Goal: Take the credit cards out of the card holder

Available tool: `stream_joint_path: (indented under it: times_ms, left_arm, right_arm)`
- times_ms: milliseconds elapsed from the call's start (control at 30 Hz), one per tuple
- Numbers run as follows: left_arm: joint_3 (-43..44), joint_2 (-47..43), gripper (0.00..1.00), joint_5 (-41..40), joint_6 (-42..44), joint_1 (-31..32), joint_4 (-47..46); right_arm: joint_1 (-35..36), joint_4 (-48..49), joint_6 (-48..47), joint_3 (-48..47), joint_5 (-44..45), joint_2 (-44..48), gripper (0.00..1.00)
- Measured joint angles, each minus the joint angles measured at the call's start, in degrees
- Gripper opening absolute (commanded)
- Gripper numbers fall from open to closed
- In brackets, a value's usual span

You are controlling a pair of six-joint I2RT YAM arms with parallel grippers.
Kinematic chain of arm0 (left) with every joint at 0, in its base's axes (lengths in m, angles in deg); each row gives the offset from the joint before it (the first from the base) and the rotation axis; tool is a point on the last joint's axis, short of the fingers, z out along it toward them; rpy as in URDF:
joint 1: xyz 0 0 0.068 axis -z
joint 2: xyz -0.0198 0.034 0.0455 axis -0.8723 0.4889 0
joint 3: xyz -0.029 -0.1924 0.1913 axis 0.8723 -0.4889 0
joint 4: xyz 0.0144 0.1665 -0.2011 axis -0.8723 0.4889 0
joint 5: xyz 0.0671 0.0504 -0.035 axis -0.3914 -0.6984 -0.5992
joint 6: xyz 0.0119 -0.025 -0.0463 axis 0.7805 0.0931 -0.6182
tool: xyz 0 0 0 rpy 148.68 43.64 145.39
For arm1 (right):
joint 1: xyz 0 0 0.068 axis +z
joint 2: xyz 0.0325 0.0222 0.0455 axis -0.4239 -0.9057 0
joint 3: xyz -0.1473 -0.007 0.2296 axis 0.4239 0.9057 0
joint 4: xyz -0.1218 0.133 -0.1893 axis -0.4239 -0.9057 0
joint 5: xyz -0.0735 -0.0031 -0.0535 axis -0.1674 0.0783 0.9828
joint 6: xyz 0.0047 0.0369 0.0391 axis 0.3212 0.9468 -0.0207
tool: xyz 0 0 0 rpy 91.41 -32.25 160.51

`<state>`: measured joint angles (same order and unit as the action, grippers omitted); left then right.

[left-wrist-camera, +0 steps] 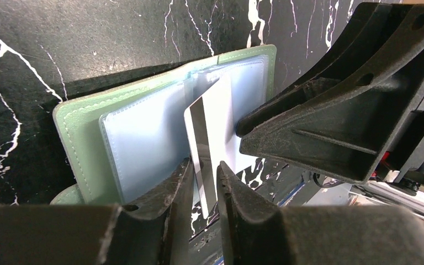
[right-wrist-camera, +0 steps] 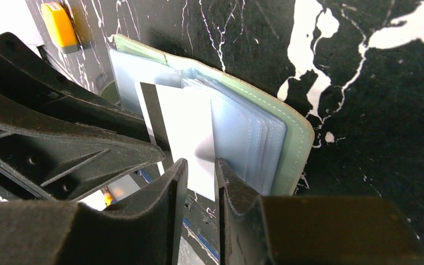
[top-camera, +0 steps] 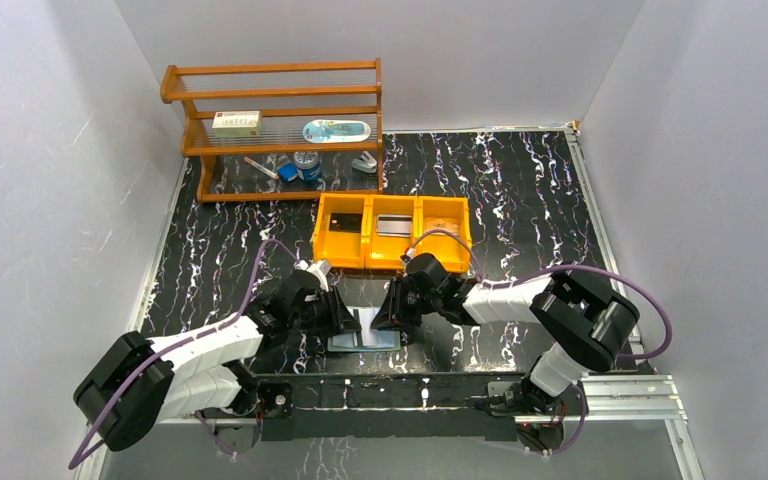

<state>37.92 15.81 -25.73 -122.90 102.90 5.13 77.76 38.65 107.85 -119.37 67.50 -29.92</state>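
**A:** What is the left hand doing?

**B:** Its fingers stand a narrow slit apart, and a pale card with a dark stripe shows in that slit. I cannot tell whether they pinch it.

**A:** And the right hand?

**B:** Much the same from the opposite side: a small gap with the same card in it, and the grip is unclear. The two hands meet nose to nose over it.

**A:** Where does the card sit?

**B:** It is tilted up out of the card holder, which lies open on the table between the arms. Its far end seems tucked among the glossy pockets.

**A:** How far along is the task?

**B:** Well along, I'd judge. A black card and a silver-grey card lie in separate compartments of the orange tray, beyond the hands. This one looks like the last to free, since I see no other card in the pockets.
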Motion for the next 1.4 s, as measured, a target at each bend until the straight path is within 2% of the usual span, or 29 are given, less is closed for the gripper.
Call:
stream_joint_path:
  times_ms: [300,600,867,1233,1400]
  left_arm:
    - [0.3,2.4,0.22,0.5,-0.2,0.0,-1.5]
    - [1.3,3.1,0.0,0.7,-0.1,0.0,-1.2]
    - [2.8,0.6,0.0,-0.8,1.2,0.1,2.6]
    - [4.7,0.5,0.0,-1.6,3.3,0.1,6.4]
    - [4.7,0.5,0.0,-1.8,3.5,0.1,6.7]
  right_arm:
    - [0.1,4.7,2.2,3.0,0.8,0.9,0.33]
    - [0.1,4.6,2.2,2.8,0.8,0.6,0.32]
    - [0.3,1.2,1.9,2.1,3.1,2.0,0.32]
    - [0.3,-10.3,-4.1,-3.5,4.2,3.1,0.34]
    - [0.3,-9.3,-5.4,-4.7,1.8,2.6,0.37]
